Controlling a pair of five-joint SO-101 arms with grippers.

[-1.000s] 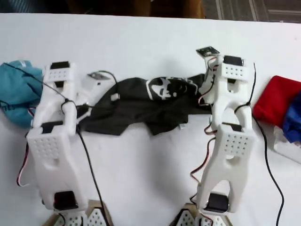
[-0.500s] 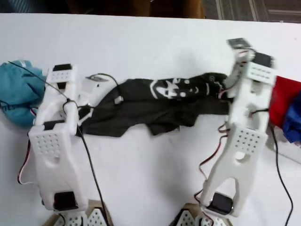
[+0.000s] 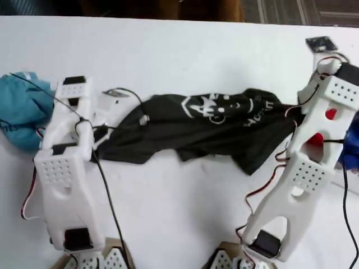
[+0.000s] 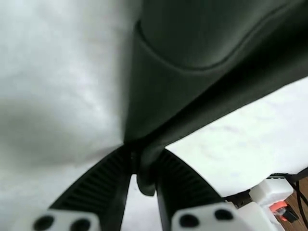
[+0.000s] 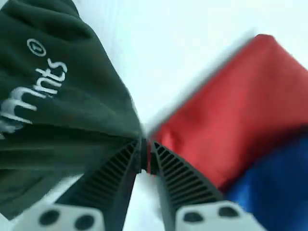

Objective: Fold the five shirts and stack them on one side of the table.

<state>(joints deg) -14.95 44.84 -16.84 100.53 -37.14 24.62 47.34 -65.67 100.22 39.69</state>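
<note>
A black shirt (image 3: 207, 126) with a white print is stretched across the middle of the white table (image 3: 185, 50). My left gripper (image 4: 142, 161) is shut on the black shirt (image 4: 192, 72) at its left end. My right gripper (image 5: 144, 159) is shut on the black shirt (image 5: 53, 96) at its right end, close beside the red shirt (image 5: 236, 115). In the high view the left arm (image 3: 67, 151) stands at the left, and the right arm (image 3: 314, 151) leans over the red shirt (image 3: 330, 115).
A crumpled teal shirt (image 3: 22, 106) lies at the table's left edge. A blue shirt (image 5: 274, 187) lies by the red one at the right edge. Cables run along both arms. Bare table lies in front of and behind the black shirt.
My right arm has swung to the right with the shirt's end, pulling the black shirt out wider. The left arm has stayed in place, holding its end.
</note>
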